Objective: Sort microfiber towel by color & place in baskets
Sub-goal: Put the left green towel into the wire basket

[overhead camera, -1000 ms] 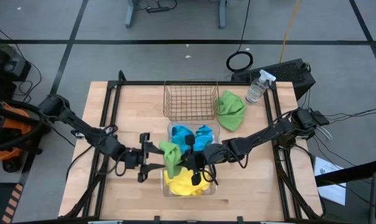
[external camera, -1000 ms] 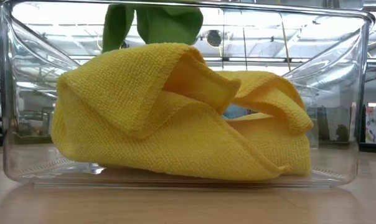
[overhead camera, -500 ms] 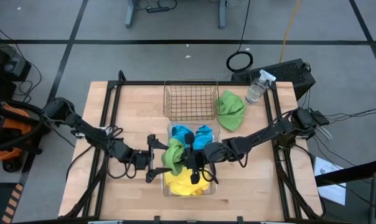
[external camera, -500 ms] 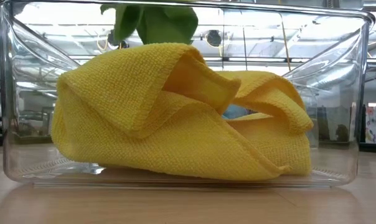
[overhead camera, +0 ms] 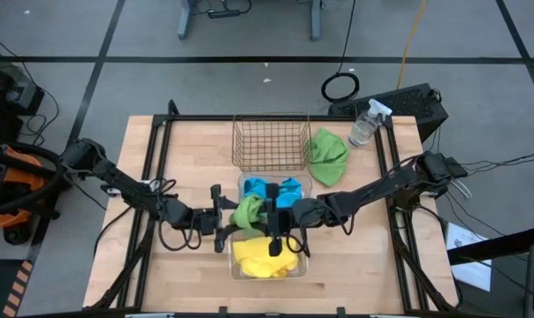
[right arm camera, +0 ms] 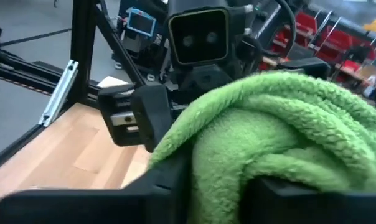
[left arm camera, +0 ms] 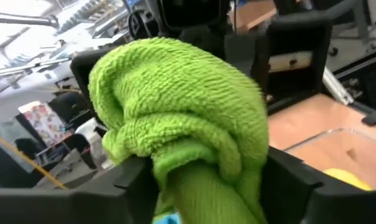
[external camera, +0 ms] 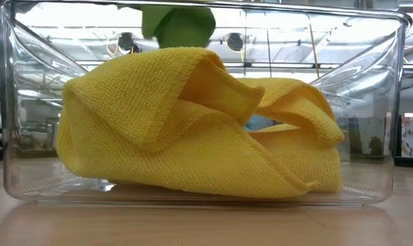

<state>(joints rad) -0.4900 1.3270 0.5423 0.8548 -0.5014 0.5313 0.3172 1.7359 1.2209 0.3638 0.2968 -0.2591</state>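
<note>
A bright green towel (overhead camera: 247,213) is bunched up between my two grippers, above where the two clear baskets meet. My left gripper (overhead camera: 224,223) comes from the left and my right gripper (overhead camera: 273,226) from the right; the right one is nearly shut on it, the left one half open around it. Two sky blue towels (overhead camera: 273,190) lie in the farther clear basket (overhead camera: 241,182). Yellow towels (external camera: 193,130) fill the nearer clear basket (overhead camera: 234,268). A second green towel (overhead camera: 327,155) lies on the table with its edge against the empty copper wire basket (overhead camera: 269,141). The low view shows the held towel (external camera: 179,24) above the yellow ones. My left gripper has the green towel's bunched folds (left arm camera: 194,168) between its two half-open fingers (left arm camera: 129,183), coming level from the table's left. The towel is lifted clear and bulges beyond the fingers as a wad of several layers. My right gripper pinches the same wad's other side (right arm camera: 238,168) between its fingers (right arm camera: 166,180), coming level from the table's right. The towel is clear of the baskets.
A clear spray bottle (overhead camera: 365,124) stands at the table's far right corner. A black frame rail (overhead camera: 157,168) runs along each side of the wooden table. Bare table lies left of the baskets and along the near edge.
My left gripper has moved toward the table's right, closing in on my right gripper. The green towel, hanging loosely a second ago, has been gathered into a tighter wad between them and has risen a little above the yellow towels.
</note>
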